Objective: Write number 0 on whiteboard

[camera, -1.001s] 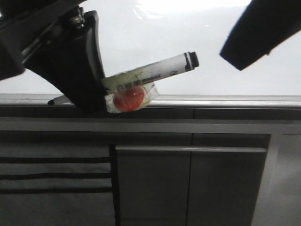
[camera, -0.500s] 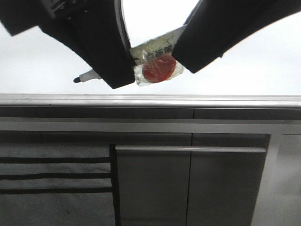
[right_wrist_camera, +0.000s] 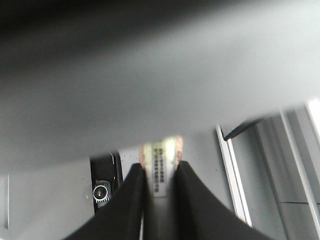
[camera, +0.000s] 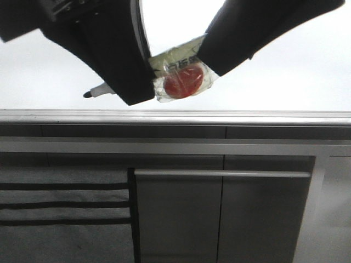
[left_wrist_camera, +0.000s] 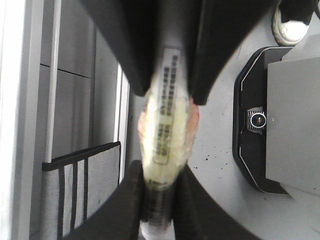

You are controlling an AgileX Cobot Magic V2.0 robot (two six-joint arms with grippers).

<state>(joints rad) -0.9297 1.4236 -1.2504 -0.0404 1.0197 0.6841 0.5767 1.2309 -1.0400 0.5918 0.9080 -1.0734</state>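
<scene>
Your front view shows the whiteboard (camera: pixel 44 76) filling the upper half of the frame, glossy white with glare at the top centre, and its grey metal edge strip (camera: pixel 247 116) running straight across the middle. Below the strip are dark grey cabinet panels (camera: pixel 219 213).

Your left gripper (camera: pixel 140 76) fills the upper left of the frame as a large black shape, and your right gripper (camera: pixel 219 52) comes down from the upper right. Between them lies a white marker pen (camera: pixel 178 68), its barrel wrapped in clear tape over a red round patch (camera: pixel 184 83). The pen's black tip (camera: pixel 88 94) pokes out to the left of the left gripper, low in the white area and just above the edge strip. You cannot tell from this view whether the tip touches the board.

In the left wrist view, the fingers are pressed onto the taped pen barrel (left_wrist_camera: pixel 167 135). In the right wrist view, the right gripper's fingers (right_wrist_camera: pixel 135 200) also pinch the barrel (right_wrist_camera: pixel 159 172), so both grippers appear to hold the pen at once.

No number 0 shows anywhere on the visible board; the surface around the tip is bare white. Judging by that, the writing has not begun, or any mark is hidden behind the grippers. The whole oval seems left to draw.
</scene>
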